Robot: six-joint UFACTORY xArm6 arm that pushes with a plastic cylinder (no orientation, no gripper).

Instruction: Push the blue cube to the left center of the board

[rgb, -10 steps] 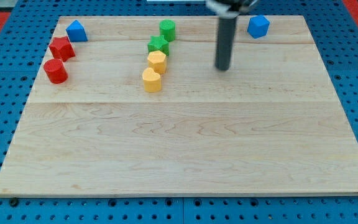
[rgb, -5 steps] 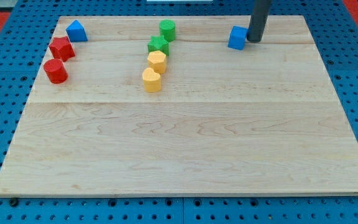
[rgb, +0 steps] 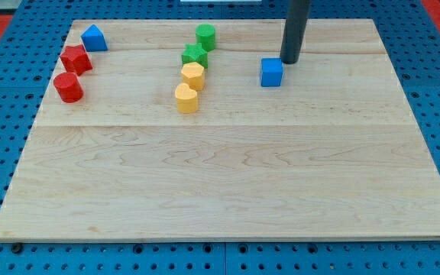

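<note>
The blue cube [rgb: 271,72] lies on the wooden board [rgb: 228,176], right of centre in the upper part of the view. My tip [rgb: 290,61] stands just above and to the right of the cube, touching or almost touching its upper right corner. The dark rod rises from there out of the view's top.
A blue house-shaped block [rgb: 93,37], a red star [rgb: 76,58] and a red cylinder [rgb: 69,87] sit at the upper left. A green cylinder [rgb: 205,36], a green star [rgb: 194,55] and two yellow blocks [rgb: 193,75] [rgb: 186,98] form a column at centre top.
My tip swung from left of the cube round to its right side. It then pushed the blue cube down and to the left from the top right corner area.
</note>
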